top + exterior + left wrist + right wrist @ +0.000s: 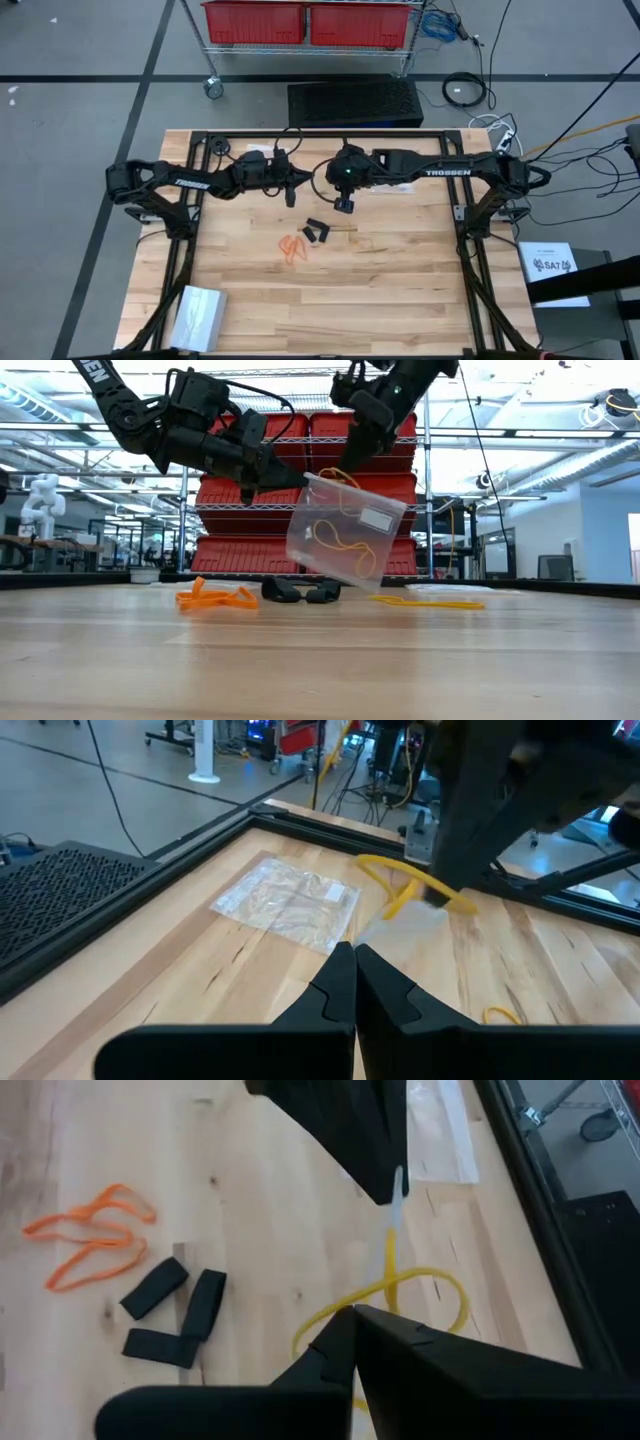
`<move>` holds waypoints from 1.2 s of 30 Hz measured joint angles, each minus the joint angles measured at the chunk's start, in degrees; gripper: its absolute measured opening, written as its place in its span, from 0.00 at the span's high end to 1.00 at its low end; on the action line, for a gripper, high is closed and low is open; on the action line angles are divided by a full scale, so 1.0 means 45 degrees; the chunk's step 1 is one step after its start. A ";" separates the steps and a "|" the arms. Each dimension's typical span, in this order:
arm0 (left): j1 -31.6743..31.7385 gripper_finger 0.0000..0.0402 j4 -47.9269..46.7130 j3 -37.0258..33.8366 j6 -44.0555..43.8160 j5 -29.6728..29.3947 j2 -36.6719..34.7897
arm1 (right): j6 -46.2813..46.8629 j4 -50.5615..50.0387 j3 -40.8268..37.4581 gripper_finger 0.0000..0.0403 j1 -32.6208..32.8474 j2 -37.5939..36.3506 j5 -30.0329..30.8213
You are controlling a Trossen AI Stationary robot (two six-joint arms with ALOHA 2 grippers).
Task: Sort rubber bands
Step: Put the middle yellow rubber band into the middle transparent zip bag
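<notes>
Left claw pinched shut on clear bag (345, 532), right one on yellow rubber band, mid-air

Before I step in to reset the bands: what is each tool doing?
Left tool: shut on the clear bag, raised off the table.
Right tool: shut on a yellow rubber band.

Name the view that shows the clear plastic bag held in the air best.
Low view: the clear plastic bag hangs whole above the table, yellow rubber bands inside. The wrist views catch only part of it at the fingertips, and the high view barely shows it.
</notes>
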 joint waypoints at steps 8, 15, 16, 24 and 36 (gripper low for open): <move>0.0000 1.00 -0.0004 0.0000 -0.0010 -0.0001 -0.0001 | 0.0018 -0.0019 0.0000 1.00 -0.0424 0.0451 0.0024; 0.0000 1.00 -0.0002 0.0000 -0.0010 -0.0001 -0.0004 | 0.0039 0.0258 0.0000 1.00 -0.0663 0.0519 0.0047; 0.0000 1.00 0.0000 0.0000 -0.0010 -0.0001 -0.0004 | 0.0042 0.0333 0.0008 1.00 -0.0679 0.0609 0.0017; 0.0000 1.00 -0.0003 0.0000 -0.0029 -0.0004 -0.0004 | 0.0207 -0.0673 -0.0019 1.00 -0.0595 0.0739 0.0059; 0.0005 1.00 -0.0019 -0.0005 -0.0029 -0.0127 -0.0004 | 0.0344 -0.0765 -0.0010 0.92 -0.0019 -0.0207 0.1059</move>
